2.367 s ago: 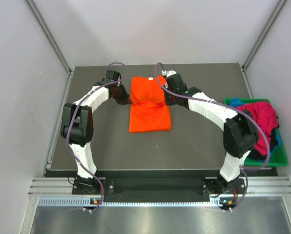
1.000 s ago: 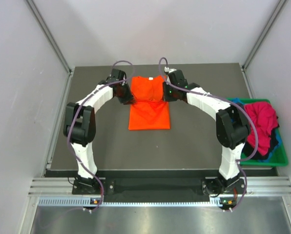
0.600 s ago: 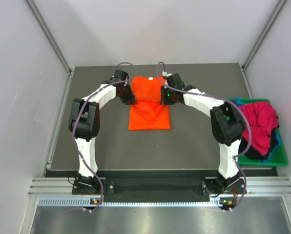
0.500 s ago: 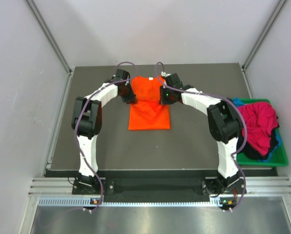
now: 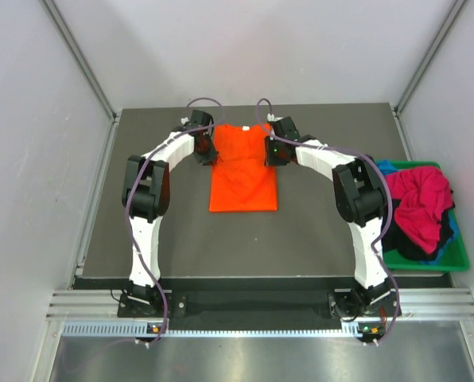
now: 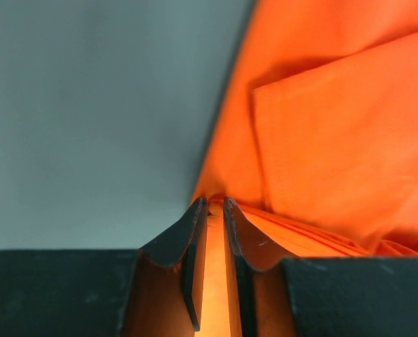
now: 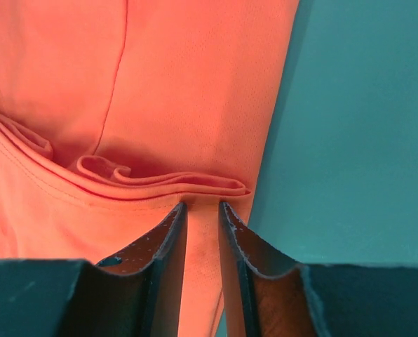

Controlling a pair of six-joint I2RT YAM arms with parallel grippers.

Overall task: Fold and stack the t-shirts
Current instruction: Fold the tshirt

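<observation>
The orange t-shirt [image 5: 242, 177] lies on the dark table, partly folded, with its collar at the far end. My left gripper [image 5: 207, 151] is at its left edge and my right gripper [image 5: 270, 151] at its right edge, both near the sleeves. In the left wrist view the left gripper [image 6: 212, 202] is slightly open at a fold of the orange t-shirt [image 6: 321, 126]. In the right wrist view the right gripper [image 7: 202, 206] is slightly open at the layered hem of the orange t-shirt [image 7: 181, 91]. The magenta-red t-shirt [image 5: 420, 199] and the blue t-shirt [image 5: 386, 167] lie bunched in the bin.
The green plastic bin [image 5: 452, 259] stands off the table's right edge, beside the right arm's elbow. The dark table [image 5: 316, 231] runs back to grey walls on three sides. Purple cables loop above both wrists.
Both grippers have moved a little toward the far end along the shirt's sides, letting go of its edges. Both elbows have swung inward. The shirt's near half has barely moved.
</observation>
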